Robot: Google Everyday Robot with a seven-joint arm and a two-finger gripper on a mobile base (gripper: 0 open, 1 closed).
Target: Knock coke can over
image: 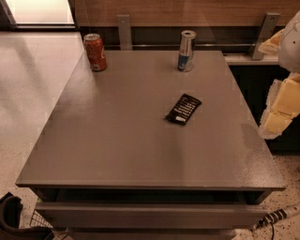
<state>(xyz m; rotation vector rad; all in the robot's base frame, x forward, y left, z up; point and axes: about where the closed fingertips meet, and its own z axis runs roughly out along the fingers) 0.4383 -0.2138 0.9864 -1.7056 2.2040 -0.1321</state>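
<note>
While my gripper (283,105) hangs at the right edge of the view, past the right side of the flat grey square table (117,140), I see its pale yellow padded parts and a bit of white casing above them. It stands open, though part of it runs out of view. It touches neither the tabletop nor anything on it.

The short red-orange coke can with white lettering and a silver top rim (95,52) stands upright at the far left corner of the table, close to both edges there. It is well apart from my gripper, with nearly the whole width of the table between us.

A taller slim silver-and-blue can (186,50) also stands upright along the far edge, right of the middle and apart from the coke can. Nearer to me and a little right of centre, a flat black packet with pale printing (183,108) lies at a slant on the tabletop, touching neither can.

Under the front edge of the table a grey drawer front (150,215) shows. A striped black-and-white cable (276,216) lies on the speckled floor (28,93) at the lower right. Behind the table runs a brown wooden wall panel (187,11).
</note>
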